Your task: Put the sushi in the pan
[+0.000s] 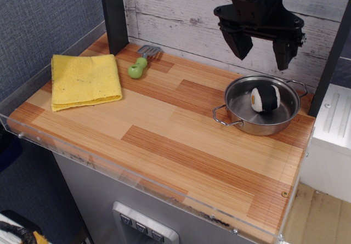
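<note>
The sushi (265, 98), a white plush roll with a black band and an orange spot facing left, lies inside the pan (241, 118), a shiny steel pot with two wire loop handles at the right of the wooden table. My gripper (262, 51) hangs well above the pan, slightly behind it. It is open and empty, with its two black fingers spread wide.
A folded yellow cloth (85, 80) lies at the table's left. A spatula with a green handle (140, 63) lies at the back near a dark post (114, 13). A clear rim (137, 183) runs along the table's front edge. A white plank wall stands behind.
</note>
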You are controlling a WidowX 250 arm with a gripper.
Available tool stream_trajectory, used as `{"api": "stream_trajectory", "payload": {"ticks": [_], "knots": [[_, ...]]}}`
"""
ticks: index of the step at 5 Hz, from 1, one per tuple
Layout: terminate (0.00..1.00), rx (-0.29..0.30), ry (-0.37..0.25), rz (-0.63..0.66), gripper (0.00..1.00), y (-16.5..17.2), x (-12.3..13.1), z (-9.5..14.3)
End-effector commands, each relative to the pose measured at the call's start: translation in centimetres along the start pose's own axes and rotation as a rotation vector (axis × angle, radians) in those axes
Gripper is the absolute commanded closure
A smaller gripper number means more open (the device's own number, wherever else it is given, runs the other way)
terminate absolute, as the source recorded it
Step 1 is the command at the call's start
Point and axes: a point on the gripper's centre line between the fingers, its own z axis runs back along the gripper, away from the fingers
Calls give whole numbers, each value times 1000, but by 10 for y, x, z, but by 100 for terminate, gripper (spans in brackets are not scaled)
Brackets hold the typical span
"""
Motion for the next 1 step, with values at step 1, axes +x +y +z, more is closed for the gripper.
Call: {"api": "stream_trajectory", "payload": {"ticks": [1], "knots": [[100,3,-50,-8,0,0,6,16]]}}
